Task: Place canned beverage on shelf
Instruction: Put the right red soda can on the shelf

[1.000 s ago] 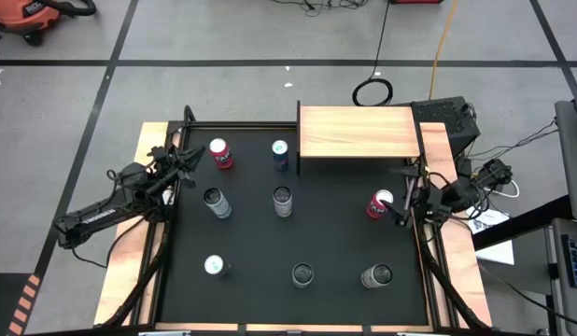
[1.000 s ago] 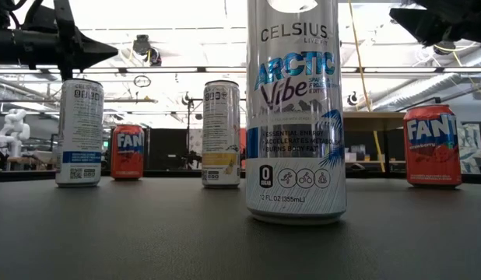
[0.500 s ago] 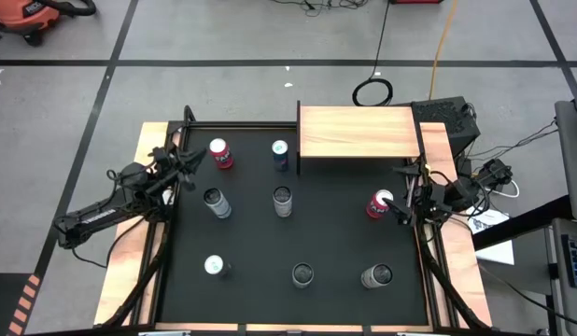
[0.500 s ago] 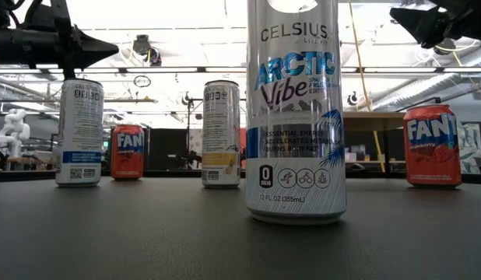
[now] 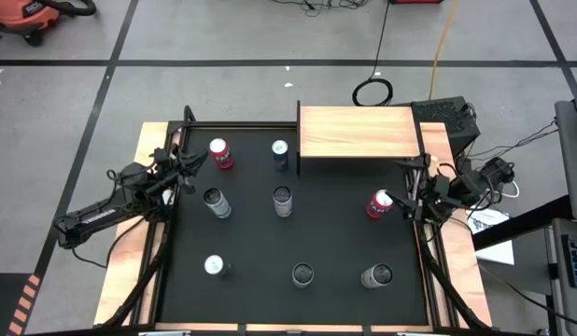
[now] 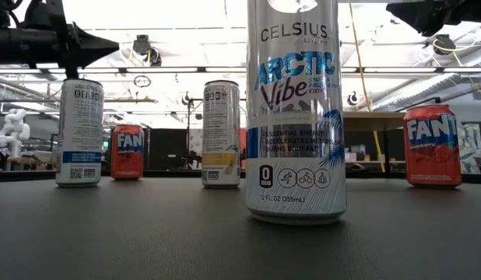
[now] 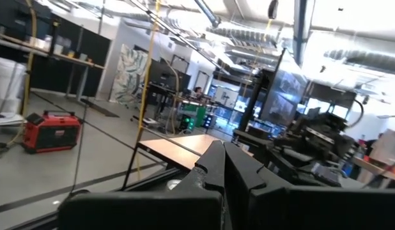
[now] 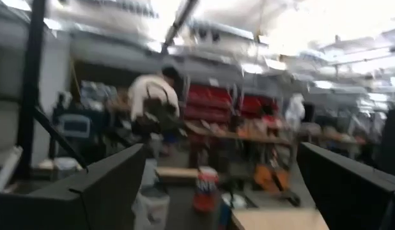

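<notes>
High view: eight cans stand upright on the black mat (image 5: 344, 238). The wooden shelf (image 5: 358, 133) sits at the far edge, right of centre, with its top bare. A red can (image 5: 220, 154) and a dark blue can (image 5: 280, 155) stand far left, the blue one just beside the shelf's left end. The red Fanta can (image 5: 379, 203) stands at the right, near the mat's edge. The right gripper (image 5: 409, 192) is just beside it, jaws spread wide, nothing held. The left gripper (image 5: 197, 162) waits at the far left, jaws together.

Low view: the nearest can (image 6: 296, 109) reads "CELSIUS", "ARCTIC Vibe", "12 FL OZ (355mL)". Two red cans read "FAN": one at left (image 6: 128, 152), the other the right-hand Fanta can (image 6: 433, 146). Two pale tall cans (image 6: 79, 132) (image 6: 221, 134) show back labels, text too small to read.

Left wrist view: closed fingers (image 7: 218, 167) point toward the shelf (image 7: 185, 144).

Right wrist view: blurred; a red can (image 8: 205, 188) shows between the spread fingers (image 8: 101, 185).
</notes>
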`<act>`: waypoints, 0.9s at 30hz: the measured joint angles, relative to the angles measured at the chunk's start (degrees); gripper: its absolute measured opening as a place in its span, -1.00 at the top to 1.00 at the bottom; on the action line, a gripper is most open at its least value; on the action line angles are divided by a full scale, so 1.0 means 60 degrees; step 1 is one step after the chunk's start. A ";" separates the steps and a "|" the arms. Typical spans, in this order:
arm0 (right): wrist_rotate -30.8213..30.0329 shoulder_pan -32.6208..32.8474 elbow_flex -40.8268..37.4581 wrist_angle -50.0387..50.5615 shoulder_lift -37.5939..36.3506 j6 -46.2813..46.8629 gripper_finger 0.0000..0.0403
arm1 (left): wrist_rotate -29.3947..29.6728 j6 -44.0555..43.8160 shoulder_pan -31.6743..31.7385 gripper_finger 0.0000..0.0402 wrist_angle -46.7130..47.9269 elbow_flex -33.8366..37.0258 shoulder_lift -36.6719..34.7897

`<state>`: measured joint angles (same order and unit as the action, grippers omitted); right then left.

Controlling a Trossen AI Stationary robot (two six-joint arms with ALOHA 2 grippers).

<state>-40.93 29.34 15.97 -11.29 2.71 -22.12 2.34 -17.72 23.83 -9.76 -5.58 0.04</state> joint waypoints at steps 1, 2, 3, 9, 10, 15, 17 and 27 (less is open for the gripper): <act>-0.0163 0.0002 0.0207 0.0327 0.0113 0.0184 -0.93 | -0.0084 0.0000 0.0000 1.00 0.0000 0.0000 0.0000; -0.0208 0.0002 0.0421 0.0663 0.0227 0.0392 -0.93 | -0.0158 0.0000 -0.0002 1.00 0.0000 0.0000 0.0002; -0.0207 0.0001 0.0633 0.0997 0.0344 0.0644 -0.93 | -0.0216 0.0000 -0.0003 1.00 0.0000 0.0000 -0.0001; -0.0202 0.0002 0.1958 0.3039 0.1248 0.2344 -0.93 | -0.0627 0.0004 0.0000 1.00 0.0024 0.0000 0.0066; -0.0206 0.0002 0.2179 0.3445 0.1417 0.2579 -0.93 | -0.0714 0.0004 -0.0004 1.00 0.0038 0.0000 0.0107; -0.0217 0.0004 0.3250 0.5162 0.2379 0.3897 -0.93 | -0.0997 0.0004 -0.0004 1.00 0.0047 0.0000 0.0304; -0.0237 0.0001 0.3673 0.5742 0.2756 0.4451 -0.93 | -0.0999 0.0004 0.0000 1.00 0.0039 0.0000 0.0367; -0.0993 -0.0004 0.5349 0.9266 0.4063 0.7822 -0.93 | -0.1000 0.0086 -0.0002 1.00 0.1879 -0.1695 0.0989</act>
<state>-46.89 29.32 48.07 44.31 27.09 24.81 -3.66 -17.20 23.82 1.51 -15.76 5.97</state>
